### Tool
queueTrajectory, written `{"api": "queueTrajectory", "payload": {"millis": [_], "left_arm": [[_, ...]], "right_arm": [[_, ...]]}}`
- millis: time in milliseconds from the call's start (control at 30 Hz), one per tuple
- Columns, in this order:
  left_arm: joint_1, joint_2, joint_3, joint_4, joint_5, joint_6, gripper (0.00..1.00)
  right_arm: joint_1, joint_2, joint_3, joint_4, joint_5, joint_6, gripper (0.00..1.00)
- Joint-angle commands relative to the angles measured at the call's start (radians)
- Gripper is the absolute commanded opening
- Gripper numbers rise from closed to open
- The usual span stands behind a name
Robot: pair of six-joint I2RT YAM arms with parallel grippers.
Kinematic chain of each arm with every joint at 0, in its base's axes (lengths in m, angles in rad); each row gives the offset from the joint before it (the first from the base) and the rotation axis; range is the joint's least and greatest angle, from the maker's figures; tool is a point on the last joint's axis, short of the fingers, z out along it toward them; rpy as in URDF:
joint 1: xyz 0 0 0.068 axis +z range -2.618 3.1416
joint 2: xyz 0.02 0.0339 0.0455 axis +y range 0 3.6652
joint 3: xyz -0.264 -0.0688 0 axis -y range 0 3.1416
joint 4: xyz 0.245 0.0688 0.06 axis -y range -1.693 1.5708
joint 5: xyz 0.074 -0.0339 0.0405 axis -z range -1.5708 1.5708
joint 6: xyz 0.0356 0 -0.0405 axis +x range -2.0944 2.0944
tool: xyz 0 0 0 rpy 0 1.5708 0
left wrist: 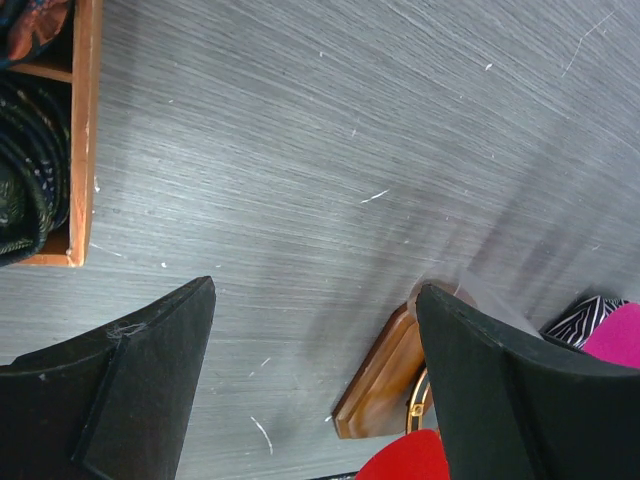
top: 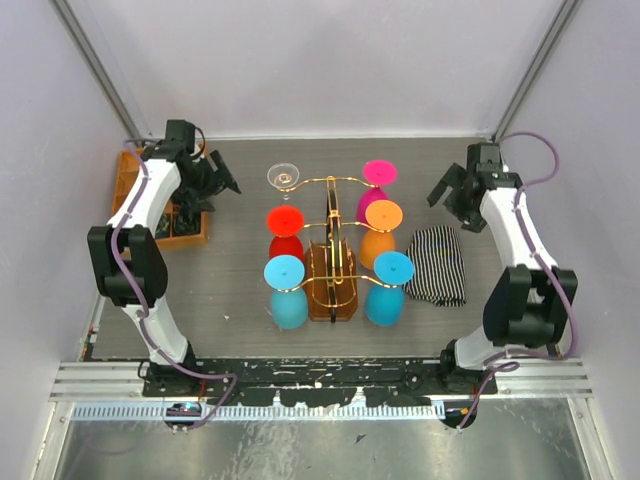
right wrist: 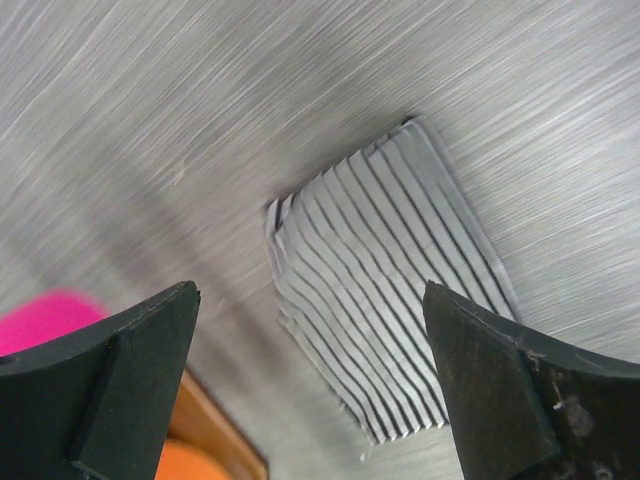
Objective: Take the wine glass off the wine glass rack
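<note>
The wine glass rack point(top: 331, 298) stands in the middle of the grey, streaky surface point(top: 240, 270). It is thin gold wire with curly arms on a brown wooden block. Glasses hang on it upside down, round feet up: a clear glass point(top: 285, 178), a red glass point(top: 285, 222) and a blue glass point(top: 286, 275) on its 9 o'clock side, and a pink glass point(top: 379, 172), an orange glass point(top: 383, 214) and a second blue glass point(top: 393, 268) on its 3 o'clock side. The left end effector point(top: 222, 178), at 10 o'clock from the rack, is wide open and holds nothing. The right end effector point(top: 447, 195), at 2 o'clock, is wide open too, near a soft striped cloth point(top: 437, 265).

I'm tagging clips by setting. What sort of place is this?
Probably a robot lab test cell: plain white walls enclose a grey table, a left arm and right arm are bolted to a metal rail, and a wine glass rack stands staged centrally.
</note>
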Motion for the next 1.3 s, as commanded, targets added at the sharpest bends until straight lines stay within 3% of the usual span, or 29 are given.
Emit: {"api": "queueTrajectory", "payload": {"millis": [0,133,300,433,633,933,1033,1167,1267], "left_arm": [[0.004,-0.055,-0.032,0.02,0.011,0.027,0.89],[0.005,-0.035,0.007,-0.027,-0.005,0.057,0.89],[0.004,-0.026,0.01,-0.013,0.013,0.049,0.89],[0.006,-0.002,0.066,-0.06,0.012,0.065,0.89],[0.006,-0.029,0.056,-0.053,0.013,0.071,0.9],[0.006,-0.058,0.002,-0.052,0.048,0.074,0.9],[0.006,-0.081,-0.019,-0.043,0.034,0.072,0.9],[0.003,-0.114,-0.029,-0.033,0.009,0.06,0.9],[-0.001,-0.136,-0.034,-0.028,-0.016,0.062,0.9]], "right_arm": [[0.017,-0.059,-0.162,-0.01,-0.303,0.009,0.99],[0.024,-0.09,-0.312,0.059,-0.472,0.038,0.99],[0.027,-0.044,-0.342,0.039,-0.55,0.01,0.99],[-0.012,0.07,-0.299,-0.001,-0.453,-0.045,1.0],[-0.197,0.191,-0.186,-0.06,-0.194,-0.134,0.99],[-0.345,0.176,-0.028,-0.091,0.083,-0.066,1.0],[-0.313,0.058,0.004,-0.065,0.104,-0.058,0.99],[-0.173,-0.094,0.127,-0.07,0.218,-0.086,0.99],[0.034,-0.249,0.166,0.079,0.329,-0.178,0.99]]}}
